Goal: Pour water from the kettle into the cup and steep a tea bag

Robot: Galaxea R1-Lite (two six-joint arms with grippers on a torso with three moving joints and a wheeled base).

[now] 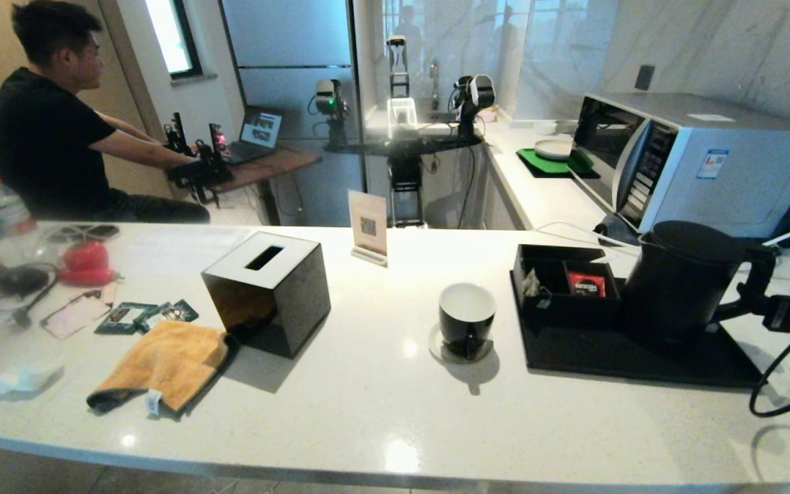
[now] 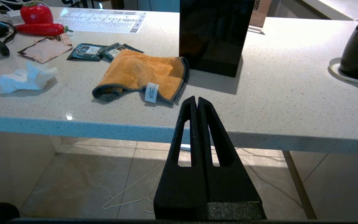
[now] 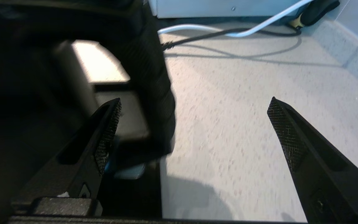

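Observation:
The matte black kettle (image 1: 679,285) stands on a black tray (image 1: 614,357) at the right of the counter. My right gripper (image 3: 194,124) is open beside its loop handle (image 3: 149,81); the handle lies between the fingers, close to one pad (image 3: 107,137), which it does not visibly touch. In the head view this gripper (image 1: 779,312) comes in from the right edge. The black cup (image 1: 467,319) with a white inside sits on a coaster, left of the tray. The tea bag (image 1: 531,283) lies in a black box on the tray. My left gripper (image 2: 197,100) hangs shut and empty in front of the counter edge.
A black cube tissue box (image 1: 268,291) and an orange cloth (image 1: 162,363) lie left of the cup. A red sachet (image 1: 585,283) sits in the tray box. A microwave (image 1: 690,161) stands behind the kettle, with cables (image 3: 228,31) near it. Packets and clutter fill the far left.

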